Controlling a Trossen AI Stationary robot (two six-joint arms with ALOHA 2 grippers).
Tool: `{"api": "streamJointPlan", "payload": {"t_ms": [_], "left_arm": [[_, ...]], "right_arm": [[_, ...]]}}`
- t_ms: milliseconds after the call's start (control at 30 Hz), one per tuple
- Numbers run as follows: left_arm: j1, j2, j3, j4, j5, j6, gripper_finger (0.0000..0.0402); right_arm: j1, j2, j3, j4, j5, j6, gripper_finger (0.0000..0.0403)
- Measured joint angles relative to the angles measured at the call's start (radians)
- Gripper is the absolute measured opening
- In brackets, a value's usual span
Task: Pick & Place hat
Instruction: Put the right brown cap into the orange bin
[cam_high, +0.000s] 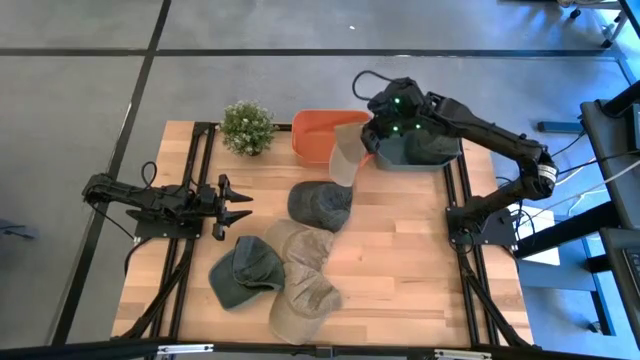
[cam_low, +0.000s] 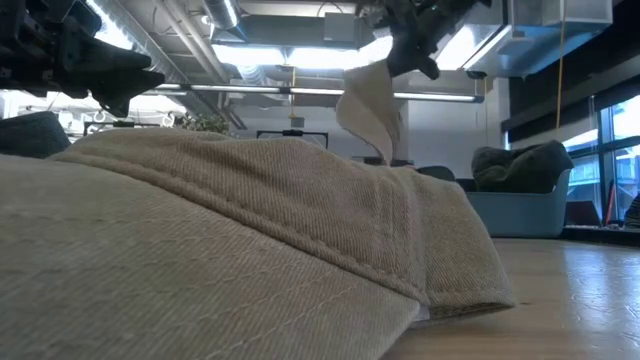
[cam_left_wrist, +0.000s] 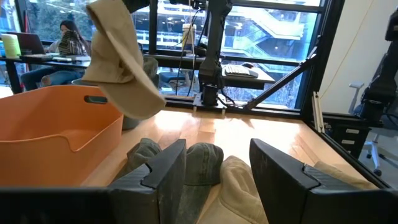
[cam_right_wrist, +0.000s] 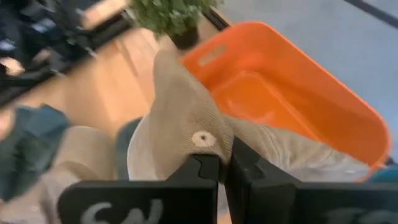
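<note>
My right gripper (cam_high: 375, 135) is shut on a tan hat (cam_high: 347, 155), which is in the air by the orange bin's (cam_high: 318, 128) right end. The low view shows the hat (cam_low: 372, 110) hanging under the gripper (cam_low: 415, 50), and the left wrist view shows it (cam_left_wrist: 121, 68) beside the bin (cam_left_wrist: 50, 124). Several more hats lie flat on the table: a dark grey one (cam_high: 320, 203), two tan ones (cam_high: 308, 245) (cam_high: 305, 297) and a green one (cam_high: 245, 270). My left gripper (cam_high: 235, 205) waits open at the table's left. My right gripper pinches the tan hat between its two fingers at the crown, right beside a stitched eyelet (cam_right_wrist: 201, 138). The fingers come from above, pointing down. The hat is lifted clear of the table and hangs slack below the fingers, its brim (cam_low: 365, 125) lowest.
A grey bin (cam_high: 420, 152) with dark hats in it stands to the right of the orange bin, under my right arm. A small potted plant (cam_high: 246, 127) is at the far left of the table. Bare wood (cam_high: 400, 260) lies on the near right.
</note>
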Motion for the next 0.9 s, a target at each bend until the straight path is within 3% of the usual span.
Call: {"api": "streamJointPlan", "payload": {"t_ms": [200, 433, 533, 700, 900], "left_arm": [[0.000, 0.000, 0.000, 0.011, -0.004, 0.000, 0.0173], [0.000, 0.001, 0.000, 0.350, 0.002, 0.081, 0.0173], [0.000, 0.037, 0.001, 0.411, 0.010, 0.112, 0.0173], [0.032, 0.227, 0.044, 0.447, -0.122, -0.002, 0.0173], [0.149, 0.578, 0.250, 0.471, -0.059, -0.034, 0.0173]], "right_arm": [[0.002, 0.002, 0.000, 0.013, 0.084, -0.045, 0.0009], [-0.004, 0.002, 0.000, 0.018, 0.084, -0.083, 0.0009], [-0.004, 0.002, 0.000, 0.036, 0.083, -0.105, 0.0009], [-0.004, 0.002, 0.000, 0.069, 0.083, -0.117, 0.0009], [0.001, 0.002, 0.000, 0.071, 0.082, -0.130, 0.0009]]}}
